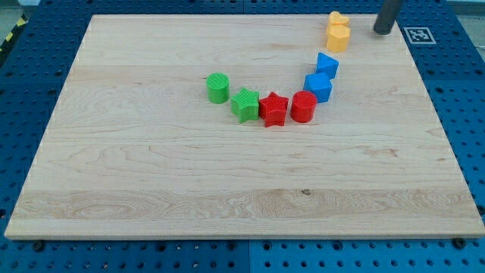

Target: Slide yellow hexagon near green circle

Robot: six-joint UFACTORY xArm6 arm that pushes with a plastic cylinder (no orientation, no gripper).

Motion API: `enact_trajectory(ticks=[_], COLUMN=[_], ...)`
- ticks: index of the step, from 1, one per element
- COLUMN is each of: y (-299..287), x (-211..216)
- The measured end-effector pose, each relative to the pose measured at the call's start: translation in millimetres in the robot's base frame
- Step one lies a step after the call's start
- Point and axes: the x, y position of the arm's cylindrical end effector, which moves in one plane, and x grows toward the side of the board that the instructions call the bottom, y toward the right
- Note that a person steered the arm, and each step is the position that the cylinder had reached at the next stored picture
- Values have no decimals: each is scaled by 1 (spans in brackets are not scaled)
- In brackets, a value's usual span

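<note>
Nearest the camera sits the pale wooden board (227, 197), bare across its lower half. At centre frame an arc runs from the green circle block (217, 87) through a green star block (245, 105), red star block (273, 108) and red cylinder (303, 106) up to two blue blocks (319, 86). The yellow hexagon block (338, 36) sits upper right, touching another yellow block (336, 18). My tip (382, 31) stands just right of it; no claw, only a rod.

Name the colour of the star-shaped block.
Red: the star sits between the green block and the red cylinder, shown in the camera view.
</note>
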Motion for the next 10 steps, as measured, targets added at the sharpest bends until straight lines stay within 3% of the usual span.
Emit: enact_trajectory(ticks=[3,4,6,8,10], y=[-85,-53,-86,-51,-81], x=[11,11,29,58,62])
